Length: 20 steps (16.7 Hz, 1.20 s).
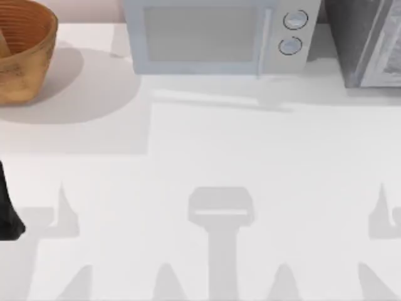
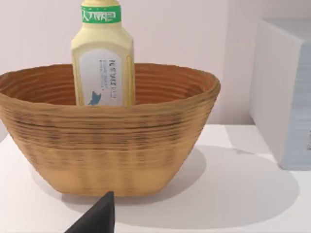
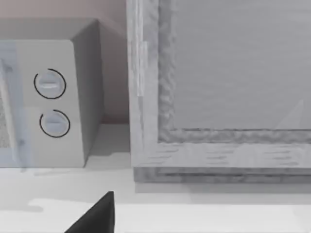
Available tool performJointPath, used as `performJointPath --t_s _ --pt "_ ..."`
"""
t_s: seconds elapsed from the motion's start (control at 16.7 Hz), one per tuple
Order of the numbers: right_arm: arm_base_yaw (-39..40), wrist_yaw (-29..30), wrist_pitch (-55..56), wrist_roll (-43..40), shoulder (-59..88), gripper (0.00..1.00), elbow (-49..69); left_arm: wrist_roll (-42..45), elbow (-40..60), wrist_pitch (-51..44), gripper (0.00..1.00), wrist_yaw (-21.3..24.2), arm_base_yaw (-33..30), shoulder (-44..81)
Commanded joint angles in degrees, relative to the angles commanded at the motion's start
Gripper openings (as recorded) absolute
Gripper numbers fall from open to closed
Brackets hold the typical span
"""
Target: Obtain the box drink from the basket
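1. Box drink (image 2: 102,56): a yellow container with a white label, standing upright inside the basket (image 2: 109,145).
2. The orange-brown basket sits at about ten o'clock on the white table (image 1: 207,157).
3. A pale grey microwave (image 1: 219,34) stands at twelve o'clock; a grey cabinet (image 1: 369,41) at two o'clock.
4. The left arm (image 1: 7,207) is at nine o'clock; its finger spread cannot be told.
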Motion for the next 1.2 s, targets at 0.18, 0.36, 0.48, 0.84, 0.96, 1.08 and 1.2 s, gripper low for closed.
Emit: performJointPath --t_s 0.18,0.36,0.48,0.84,0.96,1.08,1.2 --pt "0.0 0.0 0.0 0.0 0.0 1.00 0.0 -0.1 0.1 0.2 1.00 0.1 0.1 0.6" --pt "0.0 0.0 0.0 0.0 0.0 1.00 0.0 -0.4 2.0 2.7 1.00 0.8 0.7 5.8" --pt "0.0 0.0 0.0 0.0 0.0 1.00 0.0 -0.5 4.5 5.9 1.00 1.6 1.5 12.0" --pt "0.0 0.0 0.0 0.0 0.0 1.00 0.0 -0.2 17.0 21.5 1.00 5.2 4.6 38.9" --pt "0.0 0.0 0.0 0.0 0.0 1.00 0.0 0.0 22.1 27.7 1.00 6.7 5.8 49.5" --pt "0.0 0.0 0.0 0.0 0.0 1.00 0.0 0.1 27.2 34.0 1.00 8.2 7.1 60.4" --pt "0.0 0.0 0.0 0.0 0.0 1.00 0.0 0.3 32.2 40.3 1.00 9.6 8.3 71.4"
